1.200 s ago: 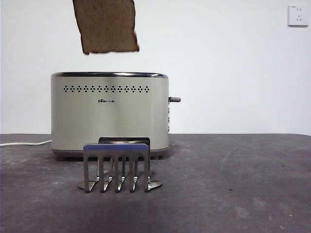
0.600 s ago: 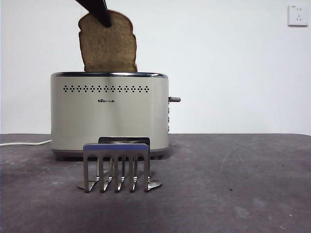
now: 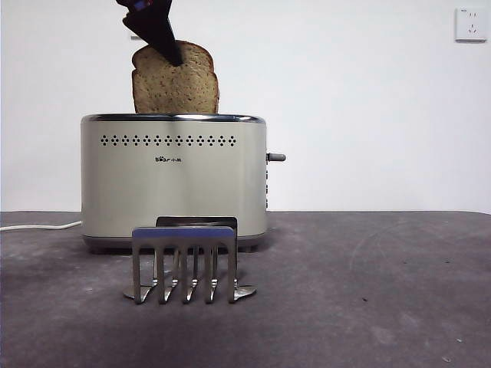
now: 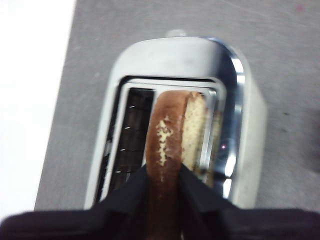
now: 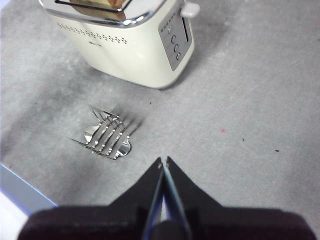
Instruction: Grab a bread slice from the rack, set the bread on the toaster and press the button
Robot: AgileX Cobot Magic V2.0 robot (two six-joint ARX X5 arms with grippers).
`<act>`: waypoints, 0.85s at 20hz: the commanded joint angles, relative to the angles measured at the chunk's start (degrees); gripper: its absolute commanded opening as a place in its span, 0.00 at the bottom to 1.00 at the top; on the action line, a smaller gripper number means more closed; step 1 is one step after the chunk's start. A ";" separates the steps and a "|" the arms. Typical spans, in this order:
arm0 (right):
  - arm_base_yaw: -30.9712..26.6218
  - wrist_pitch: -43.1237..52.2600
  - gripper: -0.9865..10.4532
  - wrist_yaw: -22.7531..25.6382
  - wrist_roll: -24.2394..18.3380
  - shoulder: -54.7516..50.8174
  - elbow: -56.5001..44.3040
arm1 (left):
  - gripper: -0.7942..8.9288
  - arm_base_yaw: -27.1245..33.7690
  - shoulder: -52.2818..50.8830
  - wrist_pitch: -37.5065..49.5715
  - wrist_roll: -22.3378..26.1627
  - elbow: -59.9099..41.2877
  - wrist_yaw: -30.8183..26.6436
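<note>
The slice of bread (image 3: 176,86) stands upright with its lower part sunk into a slot of the cream toaster (image 3: 173,180). My left gripper (image 3: 165,42) comes down from above and is shut on the slice's top crust. From the left wrist camera the bread (image 4: 172,135) sits in the slot nearer the chrome rim, between the jaws of that gripper (image 4: 163,175). The steel rack (image 3: 184,263) stands bare in front of the toaster. The button (image 3: 276,157) sticks out of the toaster's right side. My right gripper (image 5: 163,162) hangs shut, high above the table near the rack (image 5: 107,136).
A white power cord (image 3: 38,226) runs off the left from the toaster. A wall socket (image 3: 469,24) sits at the top right. Dark grey tabletop (image 3: 368,291) spreads to the right of the rack.
The bread has come down from above the toaster into the slot, and the left gripper has followed it down into the front view.
</note>
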 commanded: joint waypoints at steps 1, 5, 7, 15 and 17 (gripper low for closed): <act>0.13 1.16 0.08 -0.09 -0.52 0.92 0.09 | 0.40 0.63 2.51 1.92 -3.89 -1.18 -0.44; 0.13 3.61 0.08 -0.11 -0.44 2.80 0.09 | 0.41 0.63 2.49 2.40 -6.71 -1.18 -0.55; 0.13 5.25 0.08 -0.11 -0.44 3.87 0.09 | 0.41 0.55 2.47 3.02 -6.75 -1.18 -0.48; 0.20 21.09 0.08 -6.54 5.22 11.54 0.09 | 0.41 0.52 -1.31 3.63 -22.69 -0.85 -0.76; 0.55 26.71 0.08 -7.98 8.37 14.91 0.09 | 0.41 0.52 -4.17 3.23 -28.57 -0.85 -0.74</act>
